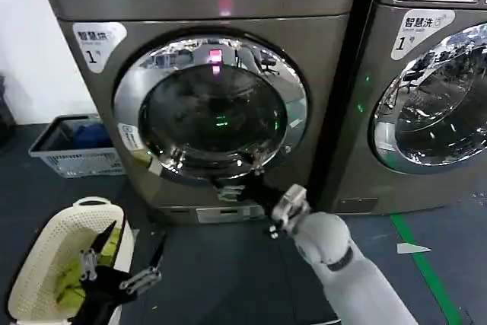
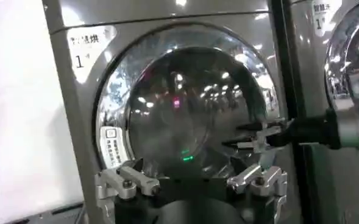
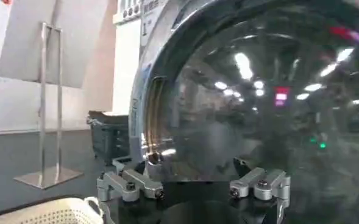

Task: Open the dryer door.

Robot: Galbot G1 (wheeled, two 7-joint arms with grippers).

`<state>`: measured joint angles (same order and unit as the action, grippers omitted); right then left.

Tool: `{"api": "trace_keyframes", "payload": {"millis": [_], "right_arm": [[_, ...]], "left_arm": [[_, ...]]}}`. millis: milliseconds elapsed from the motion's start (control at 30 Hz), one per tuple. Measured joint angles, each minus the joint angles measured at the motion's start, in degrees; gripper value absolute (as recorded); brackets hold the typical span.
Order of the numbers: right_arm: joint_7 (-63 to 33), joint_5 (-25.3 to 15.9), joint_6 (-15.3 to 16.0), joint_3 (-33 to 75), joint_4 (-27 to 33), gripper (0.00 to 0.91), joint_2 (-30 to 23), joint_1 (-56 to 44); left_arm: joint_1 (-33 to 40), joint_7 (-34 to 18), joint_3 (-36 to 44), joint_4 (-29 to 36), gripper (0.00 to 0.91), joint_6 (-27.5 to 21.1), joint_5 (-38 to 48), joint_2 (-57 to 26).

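Dryer door (image 1: 211,108) shut flush in the left machine's front, chrome ring whole, sticker at its left edge. Right pincer (image 1: 242,188) spread open at the ring's lower edge, near but not hooked. Best slid round to the rim's opening side, then pulled outward along the hinge arc. Left pincer (image 1: 122,264) open, idle low by the basket (image 1: 46,256).

Dim floor, ceiling-light glare across the dryer door (image 1: 211,104) glass (pink and green glints), blurred wrist views
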<state>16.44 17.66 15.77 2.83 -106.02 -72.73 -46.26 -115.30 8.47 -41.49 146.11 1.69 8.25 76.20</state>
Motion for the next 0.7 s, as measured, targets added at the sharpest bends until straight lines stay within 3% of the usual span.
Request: {"api": "trace_keyframes", "payload": {"millis": [700], "right_arm": [[2.7, -0.2, -1.7, -8.4, 14.0, 0.907, -5.2, 13.8]], "left_arm": [[1.1, 0.7, -0.3, -0.8, 0.907, -0.1, 3.4, 0.8]]}}
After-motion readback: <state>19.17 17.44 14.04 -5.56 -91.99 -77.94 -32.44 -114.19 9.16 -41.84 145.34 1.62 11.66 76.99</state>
